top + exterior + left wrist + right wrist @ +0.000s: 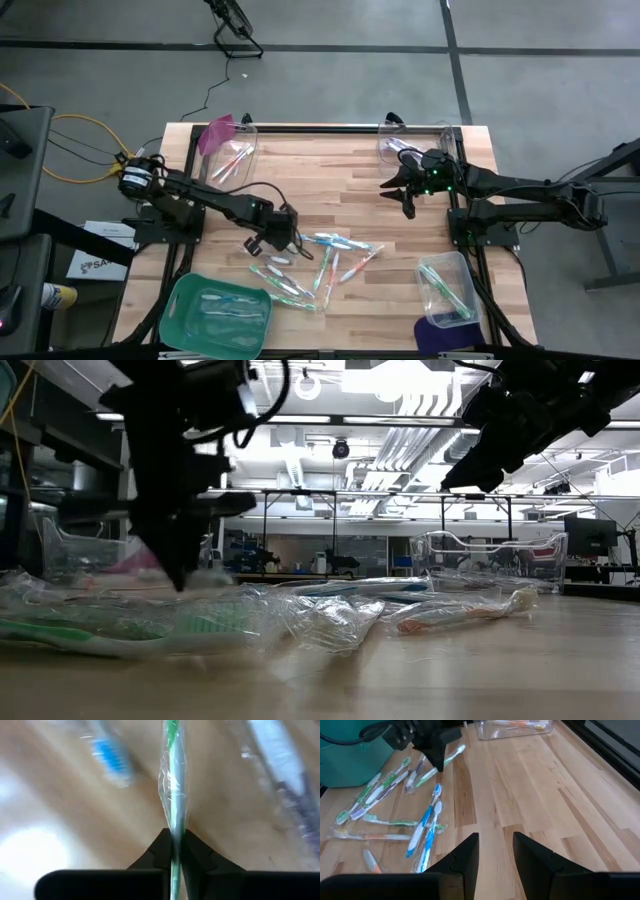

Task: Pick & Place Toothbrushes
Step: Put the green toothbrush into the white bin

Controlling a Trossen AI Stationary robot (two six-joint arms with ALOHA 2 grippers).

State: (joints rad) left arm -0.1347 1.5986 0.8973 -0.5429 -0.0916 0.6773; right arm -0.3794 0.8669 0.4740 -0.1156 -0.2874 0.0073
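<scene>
Our left gripper (276, 240) is clamped on a green wrapped toothbrush (172, 795) at the pile's edge on the surface (340, 180); its long axis runs straight out from the jaws; our right gripper (405, 190) hovers well apart, part-open and empty.

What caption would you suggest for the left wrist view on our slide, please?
Left gripper shut on a wrapped green toothbrush above the wooden table.
</scene>
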